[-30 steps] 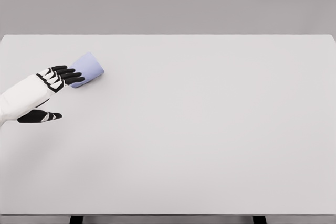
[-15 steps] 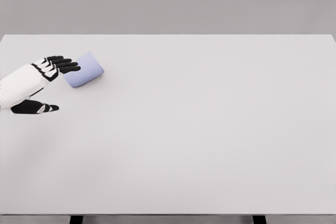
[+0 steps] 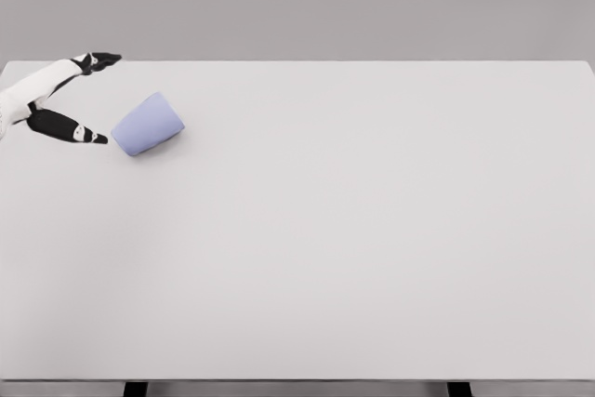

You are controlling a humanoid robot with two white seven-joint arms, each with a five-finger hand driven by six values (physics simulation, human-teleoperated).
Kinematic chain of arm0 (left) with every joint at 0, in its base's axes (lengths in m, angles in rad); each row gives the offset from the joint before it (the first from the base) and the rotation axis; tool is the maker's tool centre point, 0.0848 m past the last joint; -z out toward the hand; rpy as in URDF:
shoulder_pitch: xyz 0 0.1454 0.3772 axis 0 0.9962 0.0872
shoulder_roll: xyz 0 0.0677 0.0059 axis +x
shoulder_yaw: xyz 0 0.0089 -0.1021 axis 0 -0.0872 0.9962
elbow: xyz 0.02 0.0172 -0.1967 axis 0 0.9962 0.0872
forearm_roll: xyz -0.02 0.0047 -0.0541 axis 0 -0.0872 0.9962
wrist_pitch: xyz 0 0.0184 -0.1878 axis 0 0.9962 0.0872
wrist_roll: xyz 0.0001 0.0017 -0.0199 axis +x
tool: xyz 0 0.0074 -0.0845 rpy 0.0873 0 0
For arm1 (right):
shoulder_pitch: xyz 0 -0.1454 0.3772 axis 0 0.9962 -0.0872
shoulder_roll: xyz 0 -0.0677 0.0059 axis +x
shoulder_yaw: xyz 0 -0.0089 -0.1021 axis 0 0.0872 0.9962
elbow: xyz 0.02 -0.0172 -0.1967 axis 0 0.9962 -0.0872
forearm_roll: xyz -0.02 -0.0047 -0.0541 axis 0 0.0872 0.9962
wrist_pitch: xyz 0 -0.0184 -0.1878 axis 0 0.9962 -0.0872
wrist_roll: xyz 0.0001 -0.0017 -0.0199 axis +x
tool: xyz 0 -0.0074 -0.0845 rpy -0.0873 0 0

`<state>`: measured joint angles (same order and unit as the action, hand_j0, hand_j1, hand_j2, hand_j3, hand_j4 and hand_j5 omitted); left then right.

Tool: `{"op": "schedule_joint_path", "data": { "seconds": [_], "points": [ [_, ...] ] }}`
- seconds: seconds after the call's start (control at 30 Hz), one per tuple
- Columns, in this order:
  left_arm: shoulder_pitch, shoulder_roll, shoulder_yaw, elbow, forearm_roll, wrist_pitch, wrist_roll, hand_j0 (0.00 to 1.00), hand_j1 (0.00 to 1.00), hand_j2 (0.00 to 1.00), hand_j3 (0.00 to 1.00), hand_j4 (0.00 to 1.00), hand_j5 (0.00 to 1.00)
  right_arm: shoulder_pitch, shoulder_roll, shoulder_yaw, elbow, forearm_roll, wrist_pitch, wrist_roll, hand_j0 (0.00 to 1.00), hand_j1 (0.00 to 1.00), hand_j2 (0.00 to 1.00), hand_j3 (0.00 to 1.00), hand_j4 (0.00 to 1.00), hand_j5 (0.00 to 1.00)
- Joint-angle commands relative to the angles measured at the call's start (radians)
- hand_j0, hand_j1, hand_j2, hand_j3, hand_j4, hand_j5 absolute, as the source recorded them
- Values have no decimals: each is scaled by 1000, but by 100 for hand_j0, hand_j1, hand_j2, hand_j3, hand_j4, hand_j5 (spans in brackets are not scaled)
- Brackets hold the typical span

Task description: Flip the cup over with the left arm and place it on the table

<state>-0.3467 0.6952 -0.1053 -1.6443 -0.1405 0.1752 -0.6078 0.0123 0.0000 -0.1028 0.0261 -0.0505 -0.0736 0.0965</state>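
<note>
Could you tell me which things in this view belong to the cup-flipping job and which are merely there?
Belonging to the job:
- lavender cup, lying on its side
- left hand, open, just left of the cup and not holding it
- white table, where the cup is to be placed

Merely there:
- nothing else shows; the right arm is out of view

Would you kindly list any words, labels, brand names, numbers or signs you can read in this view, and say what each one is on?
None: no readable text appears anywhere in the head view.
The lavender cup, lying on its side, is plain, with no print or logo.
The white table carries no markings.
The left robot hand, fingers spread beside the cup, shows only black and white panels, no lettering.
</note>
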Motion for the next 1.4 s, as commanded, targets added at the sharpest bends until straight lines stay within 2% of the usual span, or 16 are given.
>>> {"op": "schedule_joint_path", "data": {
  "seconds": [0.0, 0.07, 0.1, 0.13, 0.2, 0.3, 0.37, 0.43, 0.47, 0.5, 0.53, 0.67, 0.77, 0.87, 1.03, 1.37],
  "points": [
    [-2, -39, -13, 1, -31, 197, -3, 100, 100, 100, 100, 100, 100, 0, 0, 0, 0, 0, 0, 0, 100, 100, 100, 100, 100, 100],
    [-18, -80, -20, 1, -135, 302, -3, 100, 100, 100, 100, 100, 100, 0, 0, 0, 0, 0, 0, 0, 100, 100, 100, 100, 100, 100],
    [-47, -138, -54, 3, -240, 346, -3, 100, 100, 100, 100, 100, 100, 0, 0, 0, 0, 0, 0, 0, 100, 100, 100, 100, 100, 100],
    [-60, -175, -60, 1, -271, 397, -3, 100, 100, 100, 100, 100, 100, 0, 0, 0, 0, 0, 0, 0, 100, 100, 100, 100, 100, 100],
    [-95, -171, -93, -12, -272, 436, -3, 100, 100, 100, 100, 100, 100, 0, 0, 0, 0, 0, 0, 0, 100, 100, 100, 100, 100, 100],
    [-209, -169, -252, -23, -264, 436, -3, 100, 100, 100, 100, 100, 100, 0, 0, 0, 0, 0, 0, 0, 100, 100, 100, 100, 100, 100],
    [-236, -171, -281, -31, -261, 436, -3, 100, 100, 100, 100, 100, 100, 0, 0, 0, 0, 0, 0, 0, 100, 100, 100, 100, 100, 100],
    [-278, -168, -330, -26, -223, 436, -3, 100, 100, 100, 100, 100, 100, 0, 0, 0, 0, 0, 0, 0, 100, 100, 100, 100, 100, 100],
    [-337, -131, -402, -26, -122, 436, -3, 100, 100, 100, 100, 100, 100, 0, 0, 0, 0, 0, 0, 0, 100, 100, 100, 100, 100, 100],
    [-360, -114, -427, -23, -82, 436, -3, 100, 100, 100, 100, 100, 100, 0, 0, 0, 0, 0, 0, 0, 100, 100, 100, 100, 100, 100],
    [-423, -85, -493, -9, 2, 436, -3, 100, 100, 100, 100, 100, 100, 0, 0, 0, 0, 0, 0, 0, 100, 100, 100, 100, 100, 100],
    [-511, -83, -617, 135, 76, 436, -3, 100, 100, 100, 100, 100, 100, 0, 0, 0, 0, 0, 0, 0, 100, 100, 100, 100, 100, 100],
    [-572, -98, -691, 216, 93, 436, -3, 100, 100, 100, 100, 100, 100, 0, 0, 0, 0, 0, 0, 0, 100, 100, 100, 100, 100, 100],
    [-604, -121, -708, 224, 90, 436, -3, 100, 100, 100, 100, 100, 100, 0, 0, 0, 0, 0, 0, 0, 100, 100, 100, 100, 100, 100],
    [-612, -121, -708, 224, 84, 436, -3, 100, 100, 100, 100, 100, 100, 0, 0, 0, 0, 0, 0, 0, 100, 100, 100, 100, 100, 100],
    [-615, -151, -682, 290, 58, 436, -3, 99, 99, 99, 99, 99, 99, 0, 0, 0, 0, 0, 0, 0, 100, 100, 100, 100, 100, 100]
  ]
}}
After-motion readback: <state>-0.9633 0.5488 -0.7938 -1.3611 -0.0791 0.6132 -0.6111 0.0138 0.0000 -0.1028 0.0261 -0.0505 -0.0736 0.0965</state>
